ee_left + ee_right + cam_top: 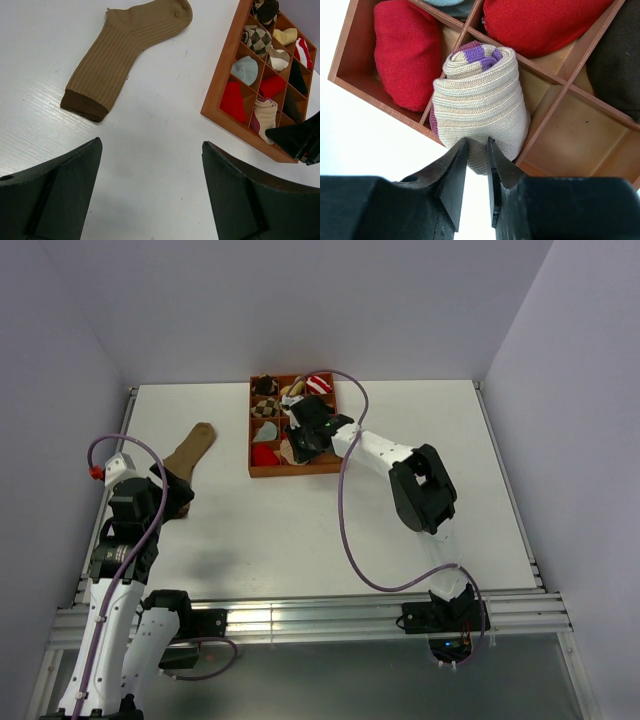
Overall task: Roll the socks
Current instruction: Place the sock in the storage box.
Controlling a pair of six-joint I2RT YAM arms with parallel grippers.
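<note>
A plain brown sock (190,452) (125,55) lies flat on the white table, its dark cuff nearest my left gripper (168,494) (150,145). That gripper hovers open just short of the cuff, with only bare table between its fingers. In a front compartment of the wooden tray (290,472) (370,99) stands a rolled beige sock with purple stripes (480,100) (264,117). My right gripper (297,443) (477,141) is narrowly shut on this roll's lower edge. A red sock with a white pattern (320,383) (302,50) sits in a back compartment.
The tray's other cells hold small bundles: red ones (400,50), a checkered one (257,39), a light blue one (245,70) and dark ones. One front cell (575,135) beside the beige roll is bare. White walls enclose the table.
</note>
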